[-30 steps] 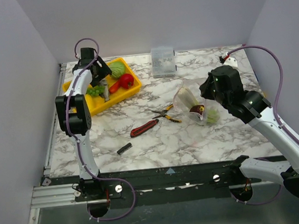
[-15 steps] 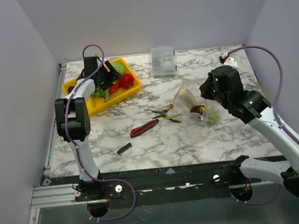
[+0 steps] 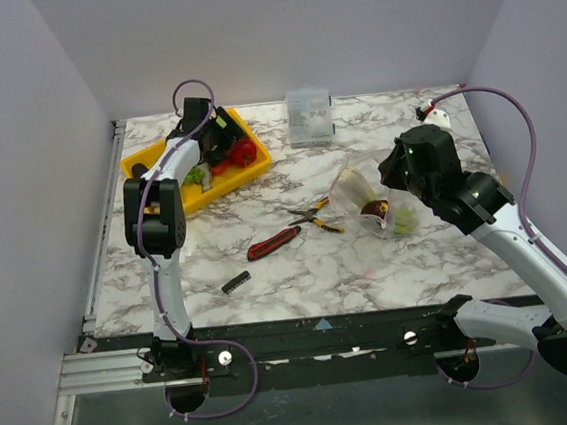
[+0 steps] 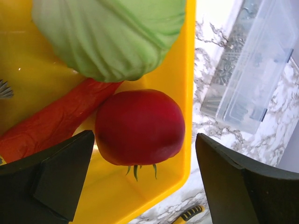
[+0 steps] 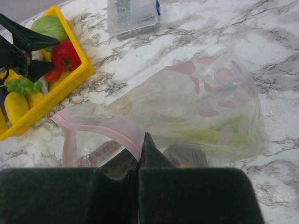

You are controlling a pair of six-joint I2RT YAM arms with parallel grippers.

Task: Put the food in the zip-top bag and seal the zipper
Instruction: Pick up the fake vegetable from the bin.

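Between grey walls (image 3: 246, 35), on the marbled table (image 3: 369, 265), rests the zip-top bag (image 3: 353, 186).

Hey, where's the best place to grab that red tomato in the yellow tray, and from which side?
Take the tomato across its round middle, coming straight down from above. It lies on its side in a corner of the yellow tray, with the cabbage and a long red vegetable crowding it, so a side approach looks blocked. The open left gripper straddles it.
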